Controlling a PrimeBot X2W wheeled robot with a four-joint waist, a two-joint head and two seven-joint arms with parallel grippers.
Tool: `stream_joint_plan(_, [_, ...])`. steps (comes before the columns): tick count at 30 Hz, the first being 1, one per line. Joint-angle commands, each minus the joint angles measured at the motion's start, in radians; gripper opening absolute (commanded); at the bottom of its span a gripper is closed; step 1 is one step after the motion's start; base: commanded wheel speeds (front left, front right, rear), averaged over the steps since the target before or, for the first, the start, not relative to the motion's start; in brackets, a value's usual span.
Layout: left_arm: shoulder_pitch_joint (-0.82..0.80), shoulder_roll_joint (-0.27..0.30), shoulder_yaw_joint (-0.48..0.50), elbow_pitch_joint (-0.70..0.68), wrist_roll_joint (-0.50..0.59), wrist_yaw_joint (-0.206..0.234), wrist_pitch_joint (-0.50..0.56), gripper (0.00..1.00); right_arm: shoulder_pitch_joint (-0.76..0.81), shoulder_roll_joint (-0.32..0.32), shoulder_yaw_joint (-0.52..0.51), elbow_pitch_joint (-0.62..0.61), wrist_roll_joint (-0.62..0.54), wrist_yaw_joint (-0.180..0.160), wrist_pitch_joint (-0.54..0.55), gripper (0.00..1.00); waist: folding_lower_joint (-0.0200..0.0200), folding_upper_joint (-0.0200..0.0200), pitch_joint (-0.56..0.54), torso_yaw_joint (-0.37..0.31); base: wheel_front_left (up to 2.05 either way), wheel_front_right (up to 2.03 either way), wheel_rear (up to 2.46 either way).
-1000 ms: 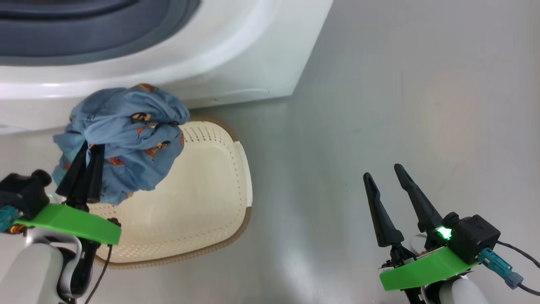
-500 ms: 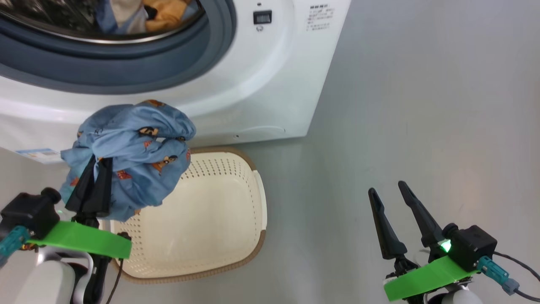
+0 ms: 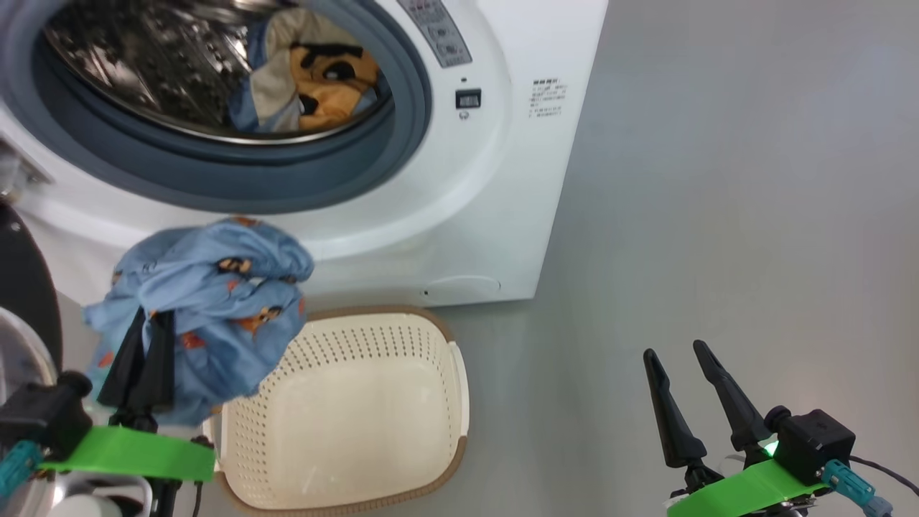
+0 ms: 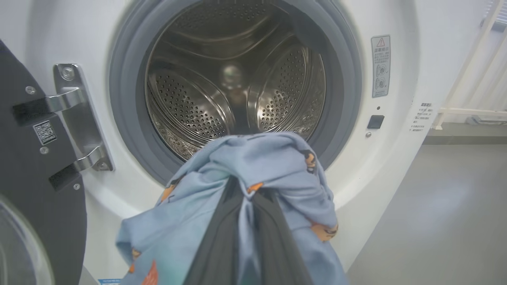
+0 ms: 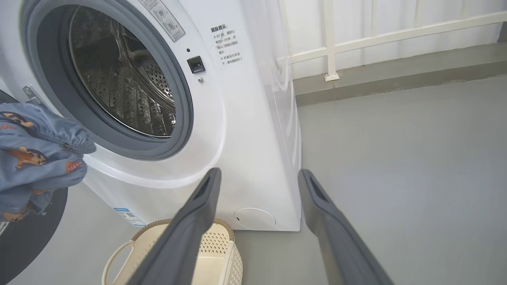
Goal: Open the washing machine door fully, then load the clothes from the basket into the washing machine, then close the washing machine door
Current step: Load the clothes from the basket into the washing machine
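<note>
The left gripper [image 3: 149, 322] is closed on the light-blue garment [image 3: 215, 294], one of the clothes. Its two dark fingers are pinched together with fabric gathered around the tips, so the cloth hangs as one compact bundle. The bundle is lifted clear of the basket [image 3: 344, 445], to its left, in front of and below the opening of the washing machine [image 3: 495, 179]. In the left wrist view the fingers point straight at the drum [image 4: 190, 103], with the bundle level with the lower lip of the grey rubber ring [image 4: 126, 118]. This alignment suits a direct push through the opening.

The washing machine door [image 4: 35, 158] stands swung out to the left on its hinge, leaving the opening unobstructed. An orange and white garment [image 3: 323, 72] lies inside the drum. The basket sits on the floor [image 3: 718, 215] just in front of the machine, and its visible inside holds no clothes. The held garment is therefore judged to be the last item to load.

The right gripper [image 3: 675, 350] is open, fingers spread, holding nothing. It hangs well to the right of the basket, clear of the loading path.

Next step, as judged: carry the bundle well into the drum before release, so no fabric drapes across the ring and fouls the door.
</note>
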Motion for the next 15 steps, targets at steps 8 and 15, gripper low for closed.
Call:
stream_joint_plan(8, [0.078, -0.017, 0.117, -0.062, 0.064, -0.002, -0.006, 0.0, 0.029, -0.001, 0.017, -0.031, -0.02, 0.002, -0.005, 1.0, 0.0, 0.0, -0.114, -0.01, 0.0, 0.0, 0.0])
stream_joint_plan(15, [0.138, -0.067, 0.172, -0.092, 0.123, -0.002, -0.006, 0.0, 0.052, -0.001, -0.001, -0.054, -0.037, 0.002, -0.005, 1.0, 0.0, 0.0, -0.169, -0.026, 0.0, 0.0, 0.0])
